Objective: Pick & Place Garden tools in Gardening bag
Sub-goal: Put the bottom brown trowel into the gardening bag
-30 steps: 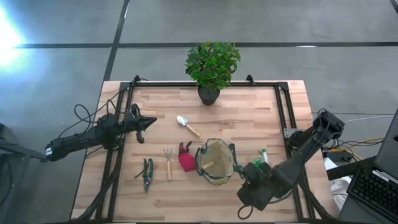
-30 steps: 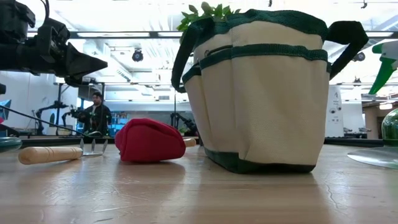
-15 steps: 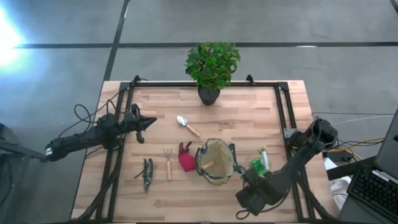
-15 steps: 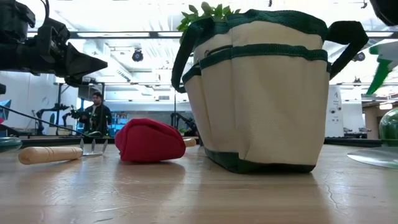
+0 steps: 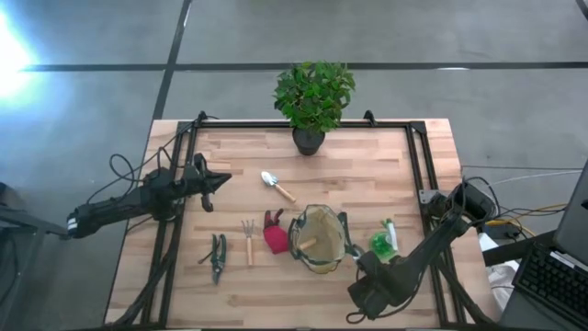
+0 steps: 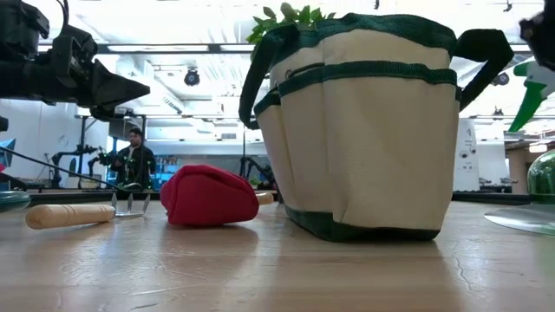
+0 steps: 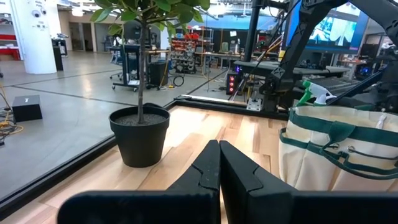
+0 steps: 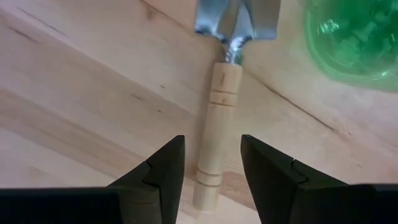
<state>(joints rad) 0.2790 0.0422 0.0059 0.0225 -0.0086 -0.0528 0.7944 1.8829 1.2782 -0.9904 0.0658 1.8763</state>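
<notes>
— What do we have on the table (image 5: pixel 367 165), starting with the biggest things?

— We see the potted plant (image 5: pixel 312 97) at the far edge, near the middle. Next in size is the gardening bag (image 5: pixel 319 239), standing upright right of centre, towards the near side, with a wooden handle showing inside its open mouth. In the low view the bag fills the middle of the picture, its dark green handles drooping on both sides.

— And the arms?

— The left arm lies over the left edge of the table, and the left gripper (image 5: pixel 219 180) hovers above the boards well apart from every tool, its fingers pressed together. The right arm reaches in from the right edge to the near right corner. The right gripper (image 8: pixel 211 163) points down at the table with its fingers spread, one on each side of a wooden trowel handle without touching it.

— Where do the tools lie?

— The green spray bottle (image 5: pixel 383 241) stands just right of the bag. The red glove (image 5: pixel 274 233) lies just left of the bag. Left of the glove lies the small fork (image 5: pixel 248 239), and farther left the dark green pruners (image 5: pixel 218 256). One trowel (image 5: pixel 277 187) rests beyond the bag, towards the plant. The trowel under the right gripper (image 8: pixel 227 93) lies flat near the spray bottle's base.
</notes>
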